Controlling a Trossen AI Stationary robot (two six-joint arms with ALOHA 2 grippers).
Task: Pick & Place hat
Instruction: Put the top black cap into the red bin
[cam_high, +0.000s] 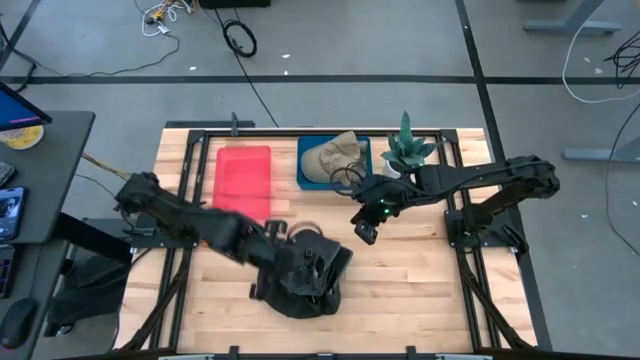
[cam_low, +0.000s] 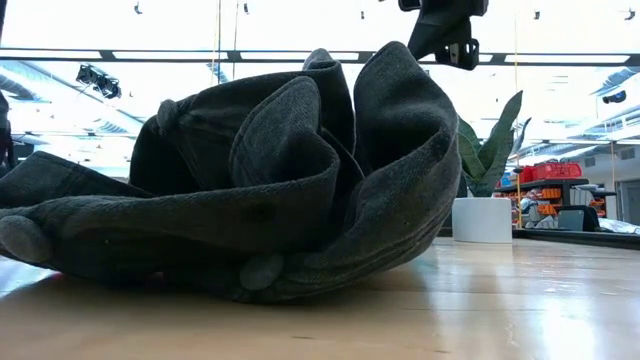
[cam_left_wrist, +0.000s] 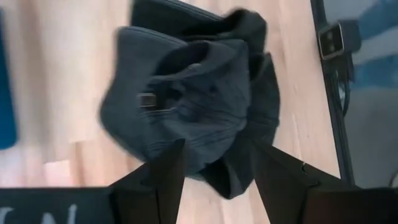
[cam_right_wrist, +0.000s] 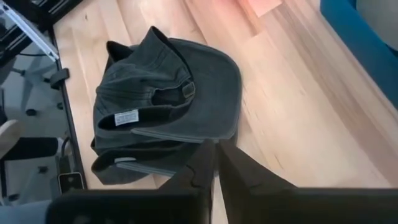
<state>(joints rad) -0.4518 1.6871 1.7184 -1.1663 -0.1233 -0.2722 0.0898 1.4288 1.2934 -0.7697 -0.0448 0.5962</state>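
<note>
We see the dark hat (cam_high: 300, 275) crumpled near the surface's front edge, opening upward; our left tool (cam_left_wrist: 214, 171) hovers half-open above, right tool (cam_right_wrist: 216, 165) closed, empty.

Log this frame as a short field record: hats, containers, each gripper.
dark hats: crumpled pile on the wooden table, front centre
tan hat: lying in the blue bin at
red bin: beside the blue bin, nothing seen in it
plant: at the table's back, right of the blue bin
left gripper: open, over the dark pile
right gripper: shut, empty, above the table near the pile
</note>
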